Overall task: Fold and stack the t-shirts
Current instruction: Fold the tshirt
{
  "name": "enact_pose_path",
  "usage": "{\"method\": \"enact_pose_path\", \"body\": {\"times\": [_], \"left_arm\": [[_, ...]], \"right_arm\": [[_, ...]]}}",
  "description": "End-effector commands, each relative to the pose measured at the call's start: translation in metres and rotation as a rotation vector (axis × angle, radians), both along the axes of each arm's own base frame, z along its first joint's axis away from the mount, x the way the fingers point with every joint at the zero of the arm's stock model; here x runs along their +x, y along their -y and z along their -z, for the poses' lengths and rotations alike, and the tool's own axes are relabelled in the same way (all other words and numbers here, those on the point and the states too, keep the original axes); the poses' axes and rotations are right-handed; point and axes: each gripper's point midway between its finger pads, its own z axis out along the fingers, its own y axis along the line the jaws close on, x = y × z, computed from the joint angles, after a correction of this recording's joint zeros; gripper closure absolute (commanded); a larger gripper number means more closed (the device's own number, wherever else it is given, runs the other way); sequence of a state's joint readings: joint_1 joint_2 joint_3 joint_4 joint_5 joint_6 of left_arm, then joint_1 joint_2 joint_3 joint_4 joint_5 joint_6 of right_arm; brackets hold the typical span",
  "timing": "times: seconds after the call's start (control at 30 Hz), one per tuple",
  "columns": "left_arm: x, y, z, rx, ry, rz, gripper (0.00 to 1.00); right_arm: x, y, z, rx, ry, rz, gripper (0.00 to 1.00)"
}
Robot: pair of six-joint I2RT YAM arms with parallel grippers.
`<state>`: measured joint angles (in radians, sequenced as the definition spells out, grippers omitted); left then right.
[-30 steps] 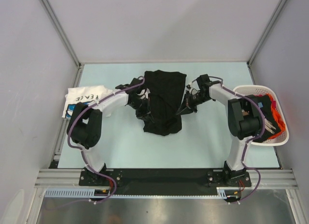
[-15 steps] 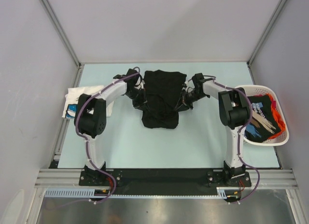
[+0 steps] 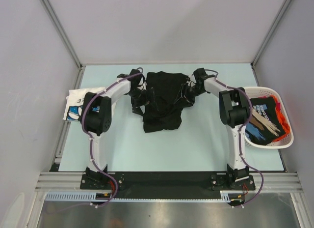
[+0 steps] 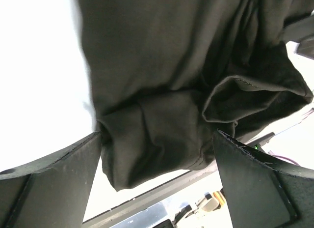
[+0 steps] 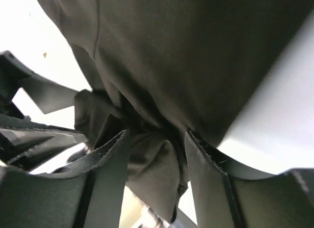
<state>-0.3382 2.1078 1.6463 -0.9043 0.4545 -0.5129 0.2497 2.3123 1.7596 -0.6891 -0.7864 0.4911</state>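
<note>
Both arms have swung toward the far edge since a second back, dragging the black t-shirt (image 3: 164,107) along; it lies rumpled on the table (image 3: 211,139) between the wrists; left gripper (image 4: 157,184) now stands wide, cloth slack across the gap, nothing pinched; right gripper (image 5: 157,174) part-way apart, fabric bunched between the fingers, gripped or loose I cannot tell; white printed tee (image 3: 77,101) sits far left; basket (image 3: 289,138) holds more; I judge a fold just laid, release under way; next calls for backing clear without snagging, then re-pinching an edge.
</note>
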Motion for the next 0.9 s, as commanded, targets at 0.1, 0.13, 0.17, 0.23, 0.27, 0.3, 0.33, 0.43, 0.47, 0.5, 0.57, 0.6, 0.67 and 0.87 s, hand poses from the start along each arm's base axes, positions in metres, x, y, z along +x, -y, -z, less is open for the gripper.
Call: {"method": "enact_pose_path", "body": {"times": [0.1, 0.13, 0.17, 0.23, 0.27, 0.3, 0.33, 0.43, 0.47, 0.5, 0.57, 0.6, 0.67, 0.87], "left_arm": [[0.020, -0.026, -0.050, -0.004, 0.174, -0.024, 0.00], [0.019, -0.027, -0.057, -0.010, 0.189, -0.022, 0.00], [0.017, -0.029, -0.058, -0.012, 0.196, -0.012, 0.00], [0.014, -0.031, -0.067, -0.013, 0.218, -0.005, 0.00], [0.012, -0.031, -0.069, -0.022, 0.225, 0.011, 0.02], [0.008, -0.030, -0.069, -0.033, 0.218, 0.021, 0.13], [0.005, -0.029, -0.070, -0.047, 0.215, 0.032, 0.71], [-0.011, -0.023, -0.066, -0.082, 0.173, 0.070, 1.00], [-0.019, -0.021, -0.060, -0.073, 0.153, 0.092, 1.00], [-0.024, -0.021, -0.057, -0.072, 0.140, 0.102, 1.00], [-0.038, -0.019, -0.051, -0.065, 0.116, 0.126, 1.00], [-0.043, -0.018, -0.050, -0.062, 0.111, 0.134, 1.00], [-0.058, -0.014, -0.053, -0.061, 0.112, 0.158, 1.00], [-0.088, -0.001, -0.049, -0.059, 0.080, 0.210, 1.00]], "right_arm": [[0.036, 0.039, -0.101, -0.136, 0.393, 0.202, 0.44], [0.030, 0.041, -0.100, -0.140, 0.385, 0.202, 0.44], [0.026, 0.041, -0.112, -0.121, 0.406, 0.199, 0.45], [0.018, 0.040, -0.113, -0.110, 0.387, 0.194, 0.48], [0.009, 0.039, -0.112, -0.094, 0.364, 0.179, 0.51], [0.006, 0.036, -0.113, -0.084, 0.364, 0.171, 0.68], [0.004, 0.034, -0.113, -0.072, 0.364, 0.164, 0.92], [-0.009, 0.031, -0.106, -0.068, 0.321, 0.133, 1.00], [-0.010, 0.032, -0.104, -0.072, 0.313, 0.132, 1.00], [-0.014, 0.031, -0.100, -0.074, 0.306, 0.125, 1.00], [-0.016, 0.030, -0.097, -0.067, 0.293, 0.113, 1.00], [-0.017, 0.030, -0.096, -0.066, 0.289, 0.109, 1.00], [-0.019, 0.029, -0.090, -0.059, 0.266, 0.094, 1.00], [-0.021, 0.027, -0.080, -0.048, 0.237, 0.081, 1.00]]}}
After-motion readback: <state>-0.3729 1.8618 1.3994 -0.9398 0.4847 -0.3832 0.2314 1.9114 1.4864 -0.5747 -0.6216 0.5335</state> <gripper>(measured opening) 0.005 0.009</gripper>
